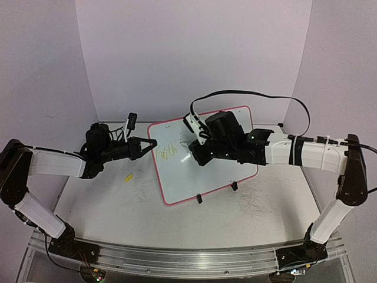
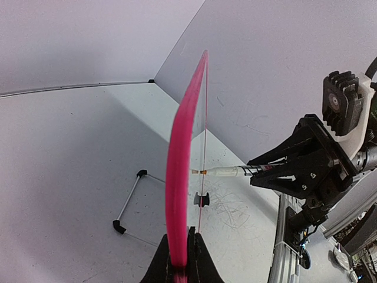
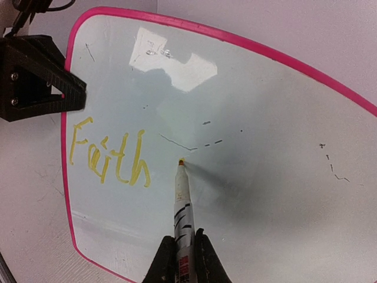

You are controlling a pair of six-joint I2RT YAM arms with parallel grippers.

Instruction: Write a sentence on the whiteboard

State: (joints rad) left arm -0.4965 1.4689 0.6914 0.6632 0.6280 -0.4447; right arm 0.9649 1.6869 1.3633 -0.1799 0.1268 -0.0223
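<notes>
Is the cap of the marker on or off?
Off: the marker, held in the right pincer, shows its bare yellow tip pointing at the whiteboard.

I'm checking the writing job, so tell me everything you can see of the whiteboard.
The whiteboard is a glossy white rectangle with rounded corners, a thin pink-red rim and two black clip feet, standing tilted on the table. The left gripper is shut on its left edge. It carries faint grey marks and the yellow word Faith. The right gripper holds a marker with its tip at or just off the surface.
</notes>
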